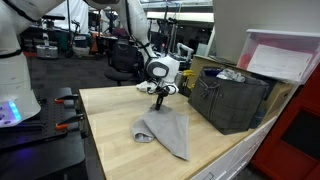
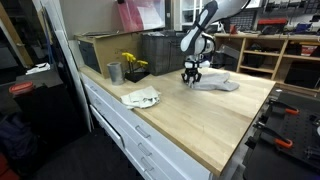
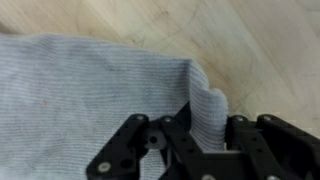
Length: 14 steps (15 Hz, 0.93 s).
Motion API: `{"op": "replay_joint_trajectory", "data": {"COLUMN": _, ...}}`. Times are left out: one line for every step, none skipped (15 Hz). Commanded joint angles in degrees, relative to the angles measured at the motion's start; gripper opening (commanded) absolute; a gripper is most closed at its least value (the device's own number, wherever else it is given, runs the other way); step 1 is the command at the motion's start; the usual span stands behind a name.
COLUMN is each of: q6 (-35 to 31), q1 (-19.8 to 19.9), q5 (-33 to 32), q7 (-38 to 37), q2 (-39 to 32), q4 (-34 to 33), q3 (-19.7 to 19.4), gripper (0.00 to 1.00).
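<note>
Pinching at the tabletop, the gripper (image 3: 207, 140) had its jaws closed on a raised fold of the grey cloth (image 3: 90, 95). In the wrist view that fold stood up as a narrow ridge between the two black fingers (image 3: 178, 135). The rest of the fabric spread flat away from the pinch, and bare wood of the table (image 3: 270, 40) showed beyond its edge.

In both exterior views the arm reached down steeply, so that the gripper (image 1: 160, 97) (image 2: 190, 78) met the cloth at one end. In an exterior view the grey cloth (image 1: 166, 133) lay stretched from the fingers toward the table's front edge, with one corner folded over on itself. In an exterior view it (image 2: 217, 84) lay flat just beside the gripper, near the middle of the table (image 2: 215, 125).

Farther off, a crumpled white rag (image 2: 141, 97) lay by the table's edge, well apart from the grey cloth. Behind it stood a metal cup (image 2: 114, 72). A dark crate (image 1: 232, 98) sat at the back of the table, near the cloth but not touching it, and a brown cardboard box (image 1: 285, 58) stood beyond that.
</note>
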<state>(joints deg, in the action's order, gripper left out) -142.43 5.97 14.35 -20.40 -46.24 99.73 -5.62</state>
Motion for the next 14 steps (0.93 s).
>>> {"op": "replay_joint_trajectory", "data": {"q6": -0.8, "q1": -0.4, "q5": 2.0, "q7": 1.7, "q2": 4.9, "q4": 3.5, "q3": 2.8, "gripper": 0.03}}
{"op": "replay_joint_trajectory", "data": {"q6": -0.9, "q1": -0.3, "q5": 2.6, "q7": 2.1, "q2": 5.8, "q4": 3.8, "q3": 3.8, "gripper": 0.03}}
{"op": "replay_joint_trajectory", "data": {"q6": -1.0, "q1": 0.1, "q5": 3.5, "q7": 2.8, "q2": 7.1, "q4": 4.3, "q3": 4.8, "gripper": 0.03}}
{"op": "replay_joint_trajectory", "data": {"q6": -1.2, "q1": 0.5, "q5": 4.3, "q7": 3.4, "q2": 8.3, "q4": 4.9, "q3": 5.7, "gripper": 0.03}}
{"op": "replay_joint_trajectory", "data": {"q6": -1.4, "q1": 1.0, "q5": 5.4, "q7": 4.4, "q2": 9.4, "q4": 5.5, "q3": 6.5, "gripper": 0.03}}
{"op": "replay_joint_trajectory", "data": {"q6": -1.6, "q1": 1.5, "q5": 6.7, "q7": 5.2, "q2": 10.7, "q4": 6.2, "q3": 7.2, "gripper": 0.03}}
{"op": "replay_joint_trajectory", "data": {"q6": -1.8, "q1": 2.0, "q5": 8.0, "q7": 6.1, "q2": 11.8, "q4": 7.1, "q3": 7.6, "gripper": 0.03}}
{"op": "replay_joint_trajectory", "data": {"q6": -1.9, "q1": 2.7, "q5": 9.6, "q7": 6.9, "q2": 12.9, "q4": 7.9, "q3": 7.9, "gripper": 0.03}}
{"op": "replay_joint_trajectory", "data": {"q6": -2.1, "q1": 3.6, "q5": 11.5, "q7": 7.7, "q2": 14.1, "q4": 9.1, "q3": 8.2, "gripper": 0.03}}
{"op": "replay_joint_trajectory", "data": {"q6": -2.3, "q1": 4.5, "q5": 13.4, "q7": 8.5, "q2": 15.0, "q4": 10.2, "q3": 8.4, "gripper": 0.03}}
{"op": "replay_joint_trajectory", "data": {"q6": -2.7, "q1": 5.6, "q5": 15.7, "q7": 9.6, "q2": 16.2, "q4": 11.7, "q3": 8.5, "gripper": 0.03}}
{"op": "replay_joint_trajectory", "data": {"q6": -2.7, "q1": 6.8, "q5": 18.1, "q7": 10.9, "q2": 17.1, "q4": 13.0, "q3": 8.7, "gripper": 0.03}}
{"op": "replay_joint_trajectory", "data": {"q6": -2.8, "q1": 8.1, "q5": 20.4, "q7": 12.2, "q2": 18.1, "q4": 14.4, "q3": 8.7, "gripper": 0.03}}
{"op": "replay_joint_trajectory", "data": {"q6": -2.7, "q1": 9.2, "q5": 22.7, "q7": 13.6, "q2": 18.9, "q4": 15.5, "q3": 8.7, "gripper": 0.03}}
